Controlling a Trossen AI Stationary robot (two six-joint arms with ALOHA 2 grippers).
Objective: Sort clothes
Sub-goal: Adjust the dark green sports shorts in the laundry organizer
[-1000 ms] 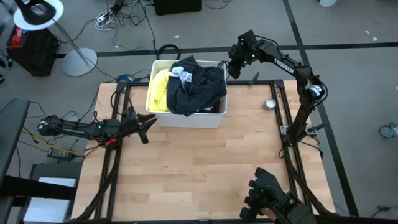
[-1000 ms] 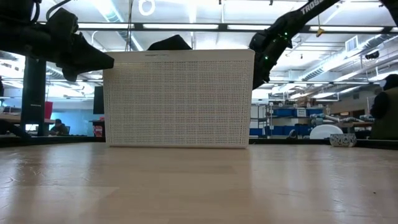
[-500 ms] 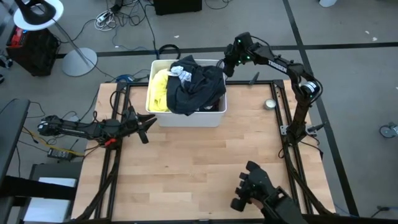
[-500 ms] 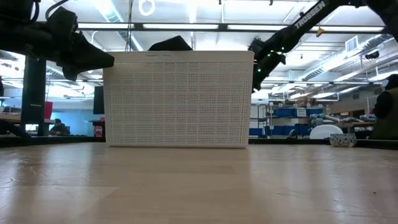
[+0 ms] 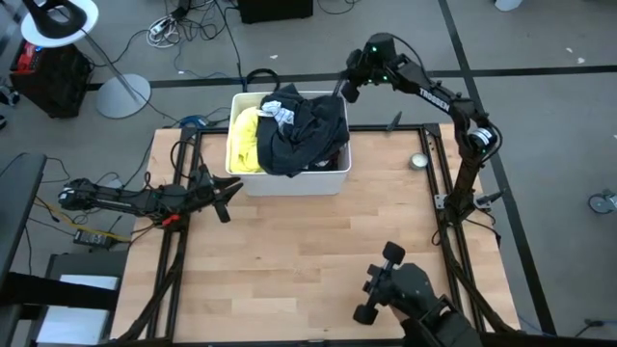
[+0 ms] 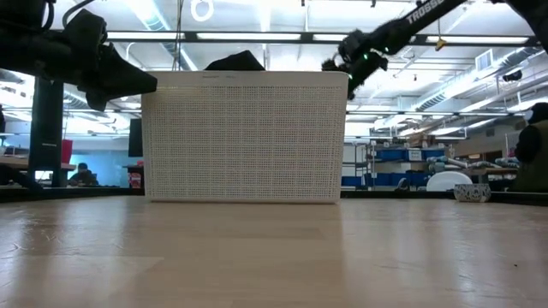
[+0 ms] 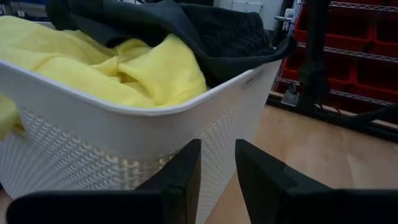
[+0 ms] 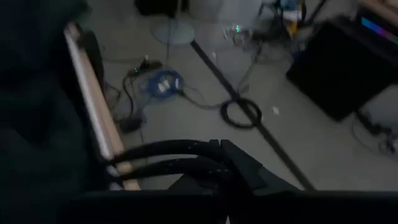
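Note:
A white perforated bin (image 5: 289,183) stands on the far half of the table, and also shows in the low view (image 6: 244,137). It holds a yellow garment (image 5: 249,140), a dark garment (image 5: 304,135) that drapes over the near rim, and a bit of white-striped cloth (image 5: 281,111). My left gripper (image 5: 228,199) is open and empty, raised, just left of the bin's near left corner. In the left wrist view the bin wall (image 7: 93,124) and yellow cloth (image 7: 99,62) are close ahead. My right gripper (image 5: 344,85) hovers above the bin's far right corner.
A small round silver thing (image 5: 418,161) lies at the table's right rail. A person's dark shape (image 5: 400,294) reaches over the near edge at the right. Bare wood lies between the bin and the near edge. Cables and a lamp base lie on the floor beyond.
My right gripper has risen and gone toward the far edge and a little left, from beside the bin's right wall to above its far right corner. The dark shape at the near edge has shifted left. The clothes and my left gripper have stayed still.

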